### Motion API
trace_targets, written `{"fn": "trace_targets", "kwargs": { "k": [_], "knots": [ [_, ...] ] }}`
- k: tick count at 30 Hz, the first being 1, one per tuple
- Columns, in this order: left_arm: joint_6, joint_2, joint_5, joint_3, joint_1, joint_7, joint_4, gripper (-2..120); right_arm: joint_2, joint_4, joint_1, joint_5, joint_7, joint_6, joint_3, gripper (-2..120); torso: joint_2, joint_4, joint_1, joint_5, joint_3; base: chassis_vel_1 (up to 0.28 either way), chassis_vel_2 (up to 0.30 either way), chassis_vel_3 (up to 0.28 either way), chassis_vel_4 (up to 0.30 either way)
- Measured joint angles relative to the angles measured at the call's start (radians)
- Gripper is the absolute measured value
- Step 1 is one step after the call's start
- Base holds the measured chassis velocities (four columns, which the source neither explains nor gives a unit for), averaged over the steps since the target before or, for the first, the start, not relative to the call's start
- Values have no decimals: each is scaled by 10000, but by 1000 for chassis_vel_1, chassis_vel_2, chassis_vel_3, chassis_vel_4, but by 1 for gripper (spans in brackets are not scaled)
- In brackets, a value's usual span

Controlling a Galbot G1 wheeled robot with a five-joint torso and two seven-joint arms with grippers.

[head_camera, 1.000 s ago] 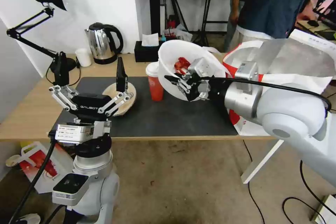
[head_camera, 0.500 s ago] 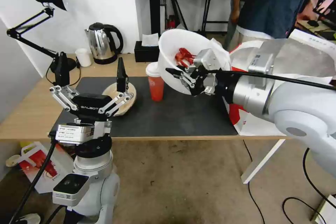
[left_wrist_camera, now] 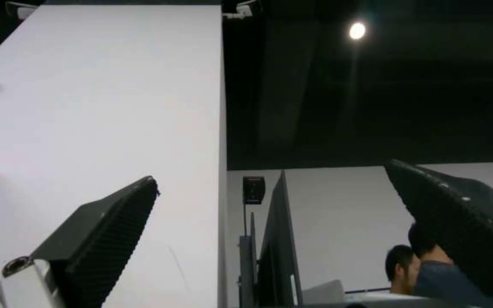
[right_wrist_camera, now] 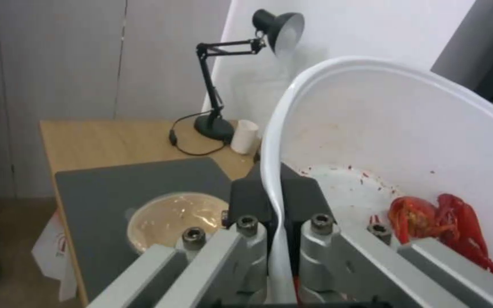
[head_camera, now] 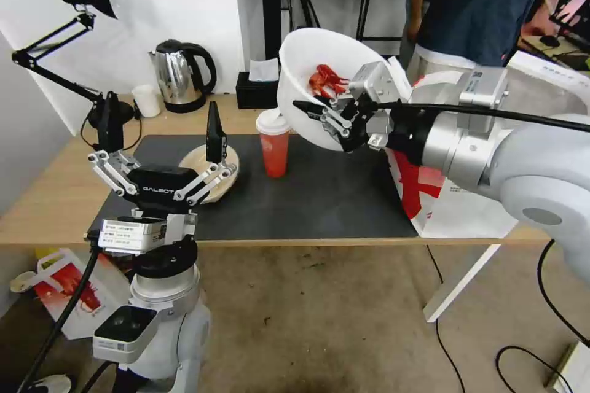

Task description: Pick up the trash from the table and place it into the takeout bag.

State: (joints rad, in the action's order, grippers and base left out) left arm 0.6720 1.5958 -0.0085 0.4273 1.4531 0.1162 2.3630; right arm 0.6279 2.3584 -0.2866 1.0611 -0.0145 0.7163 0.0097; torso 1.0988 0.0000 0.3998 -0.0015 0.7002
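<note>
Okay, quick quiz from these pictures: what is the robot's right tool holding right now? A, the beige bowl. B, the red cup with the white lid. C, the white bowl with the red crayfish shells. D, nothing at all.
C: the right tool pinches the rim of the white bowl, lifted and tilted above the table, while the red cup and beige bowl sit on the mat.

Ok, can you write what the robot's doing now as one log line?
right gripper: shut on white bowl, lifted, tilted | left gripper: open, idle | red cup, beige bowl: on table
</note>
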Motion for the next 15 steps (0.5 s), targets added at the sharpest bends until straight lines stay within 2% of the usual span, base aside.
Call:
{"fn": "trace_targets", "kwargs": {
  "k": [15],
  "knots": [
    [0, 1, 0, -10, -38, 0, -5, 100, -151, -134, 295, 154, -6, -5, 106, 0, 0, 0, 0, 0, 0, 0, 0, 0, 0]
  ]
}}
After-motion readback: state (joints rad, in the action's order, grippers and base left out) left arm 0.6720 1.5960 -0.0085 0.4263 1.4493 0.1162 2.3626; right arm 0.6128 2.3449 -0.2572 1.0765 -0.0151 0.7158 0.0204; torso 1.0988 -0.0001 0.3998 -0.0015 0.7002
